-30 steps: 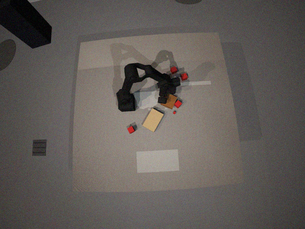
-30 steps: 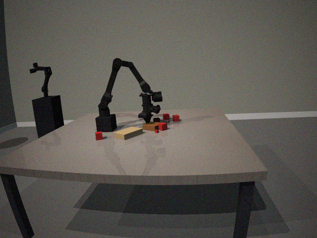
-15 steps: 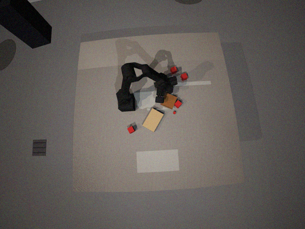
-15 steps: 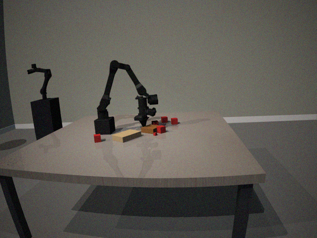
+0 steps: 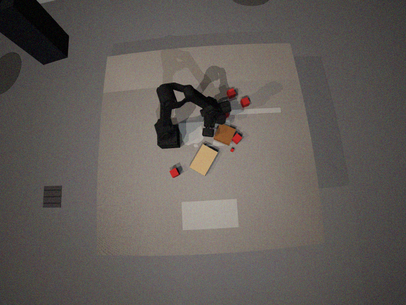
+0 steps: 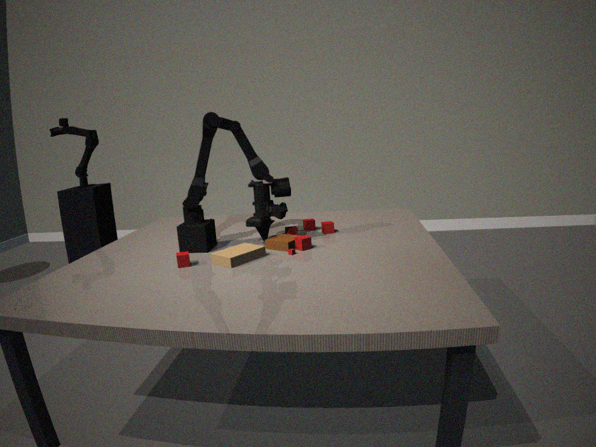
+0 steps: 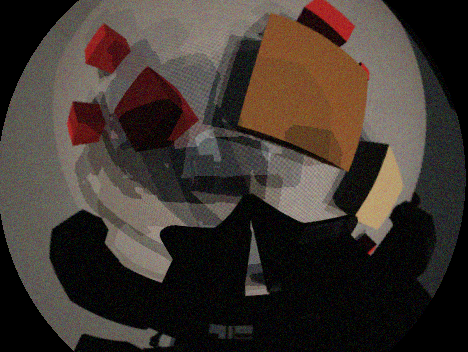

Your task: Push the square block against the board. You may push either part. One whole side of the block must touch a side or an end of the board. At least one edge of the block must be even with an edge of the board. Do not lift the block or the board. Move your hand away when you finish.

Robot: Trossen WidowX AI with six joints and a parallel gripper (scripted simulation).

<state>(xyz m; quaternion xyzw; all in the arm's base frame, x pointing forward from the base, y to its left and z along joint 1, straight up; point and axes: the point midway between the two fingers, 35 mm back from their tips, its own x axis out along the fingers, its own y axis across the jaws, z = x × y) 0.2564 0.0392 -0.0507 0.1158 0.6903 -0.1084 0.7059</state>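
The orange-brown square block (image 5: 224,134) (image 6: 279,242) (image 7: 305,90) lies flat on the table. The pale yellow board (image 5: 204,159) (image 6: 236,253) (image 7: 384,192) lies flat to its lower left in the overhead view, turned at an angle. A gap separates their nearest corners, and they do not touch. My gripper (image 6: 264,239) (image 7: 247,197) is shut and empty, pointing down. Its tips are just left of the block in the exterior view and outside its near edge in the wrist view. Contact with the block cannot be told. In the overhead view the arm hides the tips.
A red cube (image 5: 236,138) (image 6: 303,242) (image 7: 330,21) is against or very near the block's right side, with a tiny red cube (image 5: 232,149) (image 6: 291,251) close by. Several red cubes lie behind the block. Another red cube (image 5: 174,172) (image 6: 183,259) lies left of the board.
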